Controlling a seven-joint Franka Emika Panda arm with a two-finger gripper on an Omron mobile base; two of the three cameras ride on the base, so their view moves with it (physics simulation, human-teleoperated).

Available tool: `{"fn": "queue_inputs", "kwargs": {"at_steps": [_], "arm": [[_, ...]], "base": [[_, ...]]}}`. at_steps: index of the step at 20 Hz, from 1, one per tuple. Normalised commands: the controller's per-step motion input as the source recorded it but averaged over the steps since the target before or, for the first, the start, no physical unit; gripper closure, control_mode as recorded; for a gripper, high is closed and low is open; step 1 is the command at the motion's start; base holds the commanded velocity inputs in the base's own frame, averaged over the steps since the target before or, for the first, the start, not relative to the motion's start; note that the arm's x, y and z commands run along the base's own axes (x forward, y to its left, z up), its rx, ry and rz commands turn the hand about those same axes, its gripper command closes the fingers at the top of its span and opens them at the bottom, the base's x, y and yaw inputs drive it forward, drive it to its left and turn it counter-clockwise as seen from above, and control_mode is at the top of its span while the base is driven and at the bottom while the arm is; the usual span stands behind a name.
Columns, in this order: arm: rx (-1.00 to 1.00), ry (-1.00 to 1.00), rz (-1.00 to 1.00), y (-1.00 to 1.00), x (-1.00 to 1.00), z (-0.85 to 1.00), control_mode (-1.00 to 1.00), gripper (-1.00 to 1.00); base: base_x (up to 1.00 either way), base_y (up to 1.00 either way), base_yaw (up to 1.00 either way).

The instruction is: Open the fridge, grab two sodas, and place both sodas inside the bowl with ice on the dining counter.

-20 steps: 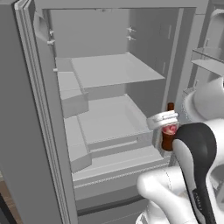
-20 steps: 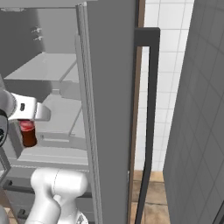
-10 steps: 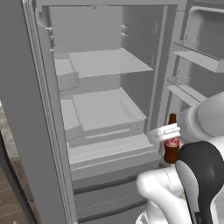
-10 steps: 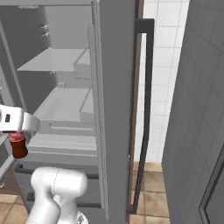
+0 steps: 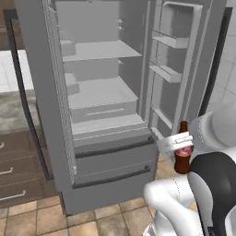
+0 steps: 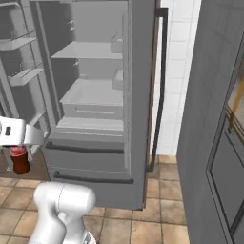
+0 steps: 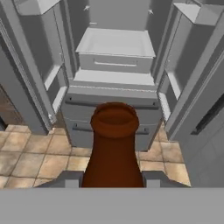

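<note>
Grey fridge stands ahead of the gripper with both upper doors swung wide, its pale shelves bare as far as can be seen, and its lower drawers shut. The gripper is closed around one soda, a small dark cola bottle with a red label, held upright between the fingers. In the left base view the bottle's neck rises above the gripper and its body hangs below. In the hand view the soda sits right in front of the camera, its rim toward the open fridge, with tan floor tiles below it. In the right base view the soda hangs under the white hand, in front of the fridge's drawers and apart from them.

Judging by this, the opening step is done and one soda is in hand, well clear of the shelves. What seems left: carrying it to the bowl on the dining counter, then fetching the other soda.
</note>
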Motion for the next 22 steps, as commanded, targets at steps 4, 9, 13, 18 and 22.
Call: {"fn": "queue_inputs", "kwargs": {"at_steps": [4, 9, 13, 18, 22], "arm": [[0.00, 0.00, 0.00, 0.00, 0.00, 0.00, 1.00, 1.00], [0.00, 0.00, 0.00, 0.00, 0.00, 0.00, 1.00, 1.00], [0.00, 0.00, 0.00, 0.00, 0.00, 0.00, 1.00, 1.00], [0.00, 0.00, 0.00, 0.00, 0.00, 0.00, 1.00, 1.00], [0.00, 0.00, 0.00, 0.00, 0.00, 0.00, 1.00, 1.00]], "base": [[-0.80, 0.83, 0.23], [-0.45, 0.73, 0.36], [-0.25, 0.62, 0.44], [-0.04, 0.68, 0.50], [0.12, 0.81, 0.47]]}}
